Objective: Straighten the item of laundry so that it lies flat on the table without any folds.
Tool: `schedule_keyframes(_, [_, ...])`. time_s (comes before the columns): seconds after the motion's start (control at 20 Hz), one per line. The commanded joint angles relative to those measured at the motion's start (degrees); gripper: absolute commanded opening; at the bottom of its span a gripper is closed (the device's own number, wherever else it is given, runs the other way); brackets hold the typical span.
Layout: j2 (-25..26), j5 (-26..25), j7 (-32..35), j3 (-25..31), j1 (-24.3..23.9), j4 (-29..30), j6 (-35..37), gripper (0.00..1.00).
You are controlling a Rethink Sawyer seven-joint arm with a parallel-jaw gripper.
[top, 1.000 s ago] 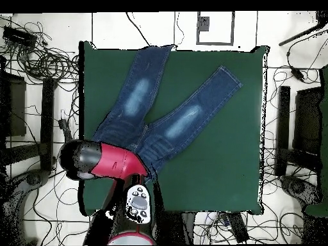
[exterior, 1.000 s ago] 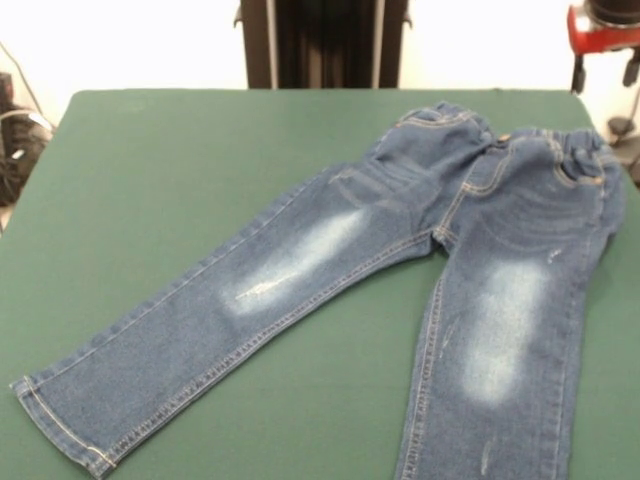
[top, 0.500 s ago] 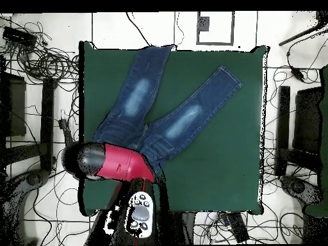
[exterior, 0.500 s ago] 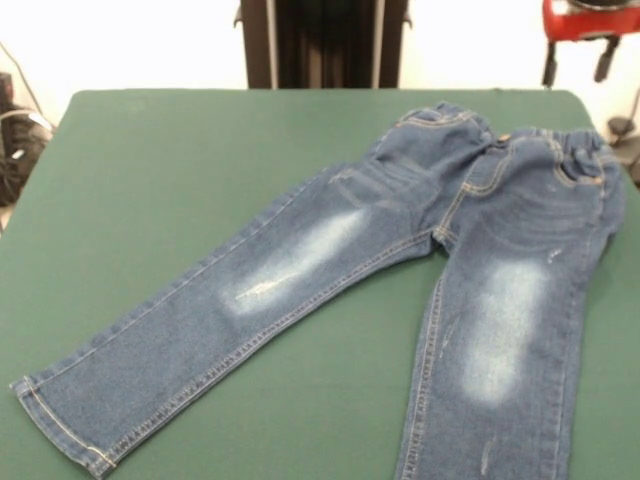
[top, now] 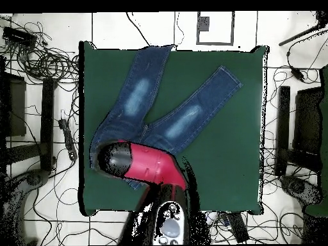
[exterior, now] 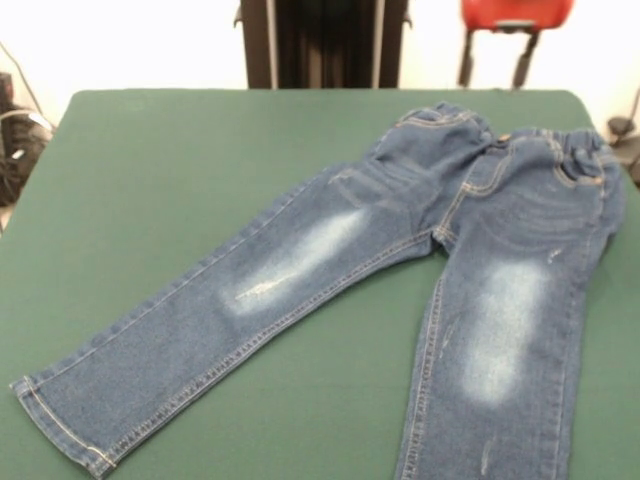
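The item of laundry is a small pair of blue jeans with pale thigh patches, lying on the green table. One leg stretches to the near left corner. The other runs off the picture's bottom edge. The waistband lies at the far right, and the cloth at the left hip looks rumpled. My gripper hangs open high above the waist end of the jeans and not touching the cloth. In the overhead view the red and black arm covers the waistband end of the jeans and hides the gripper.
The jeans' right hip lies close to the table's right edge. On the floor around the table there are tangled cables and dark stands.
The gripper has moved left along the top of the front view, from the far right corner to high above the waist end of the jeans. In the overhead view the arm has swung right over the waistband. The jeans have not moved.
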Motion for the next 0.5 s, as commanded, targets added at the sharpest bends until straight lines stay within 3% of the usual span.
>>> schedule_keyframes(0.05, [1.8, -5.2, 1.7, 4.8, -6.2, -0.4, -7.9, 1.00])
schedule_keyframes(0.3, [8.0, -6.9, 3.5, 5.5, -6.0, -7.2, -5.2, 1.00])
schedule_keyframes(0.5, [9.7, -8.3, 4.4, 6.0, -6.3, -8.7, -7.1, 1.00])
